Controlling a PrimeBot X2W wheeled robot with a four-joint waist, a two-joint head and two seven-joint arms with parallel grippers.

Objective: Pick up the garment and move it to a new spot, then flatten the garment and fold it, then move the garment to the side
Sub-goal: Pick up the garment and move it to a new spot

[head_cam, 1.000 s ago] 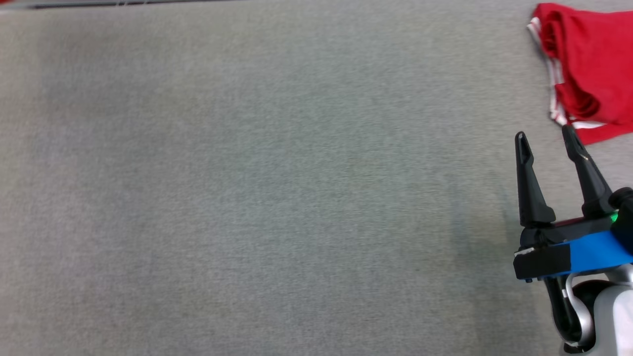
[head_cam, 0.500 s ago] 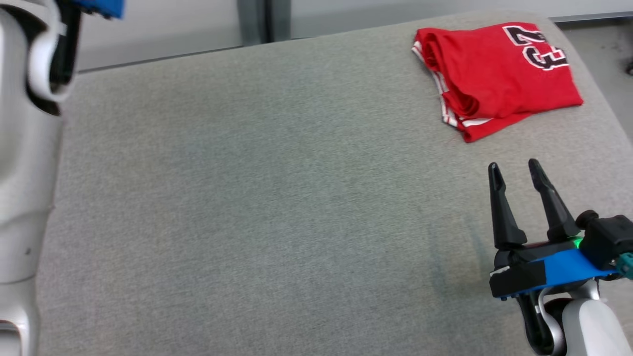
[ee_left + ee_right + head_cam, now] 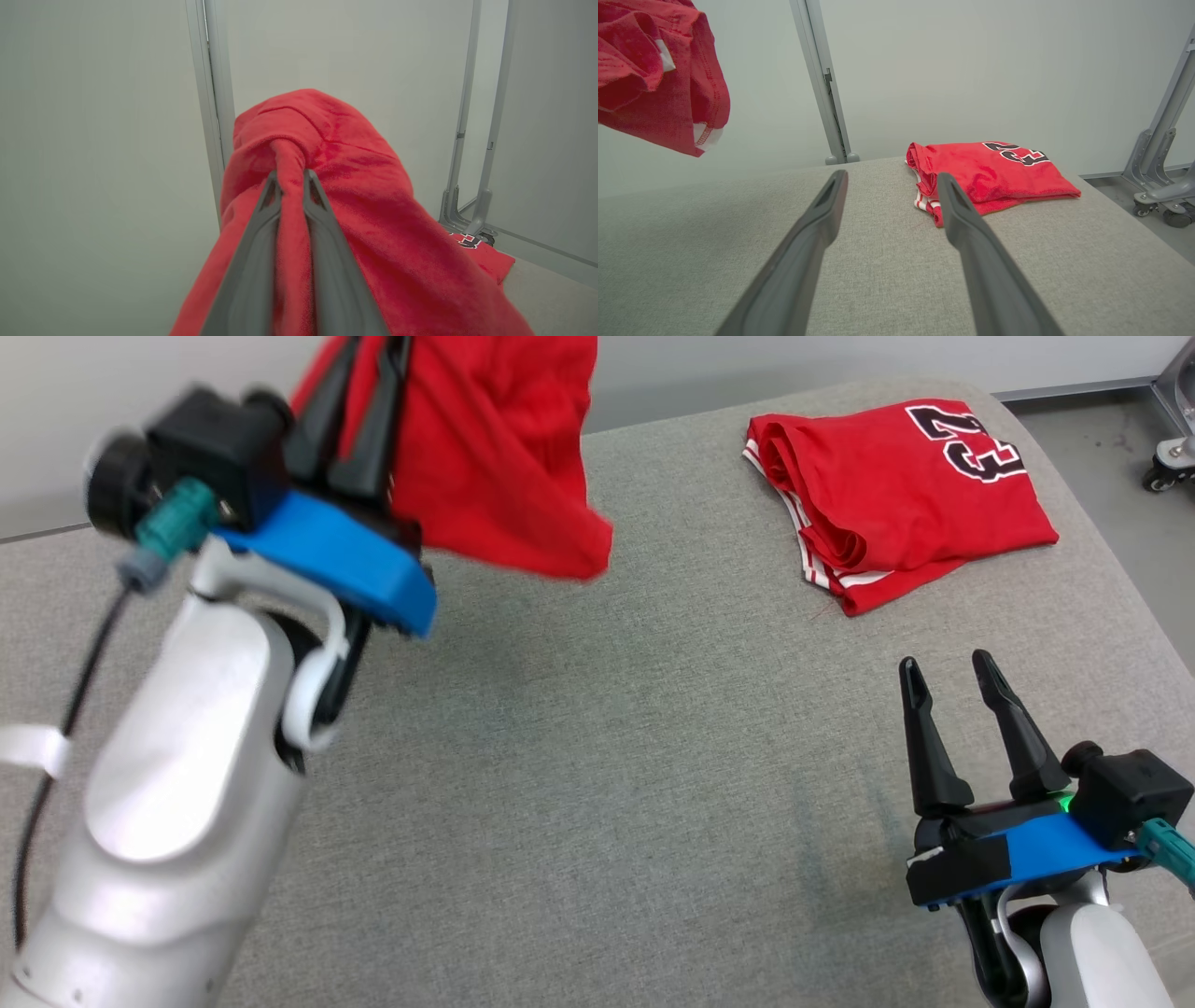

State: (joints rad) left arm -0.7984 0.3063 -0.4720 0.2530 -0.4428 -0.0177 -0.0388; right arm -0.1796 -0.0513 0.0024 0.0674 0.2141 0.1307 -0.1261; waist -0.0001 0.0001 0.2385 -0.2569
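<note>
Left gripper [image 3: 290,176], closed tight on a bunch of the garment [image 3: 495,457], held it hanging clear above the table's [image 3: 597,784] far left. We judged it best to lower slowly over the table's middle, letting the hem land first, before release.

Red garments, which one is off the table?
The red garment clamped in the left pincer, hanging above the table; the numbered jersey lies folded on it.
</note>
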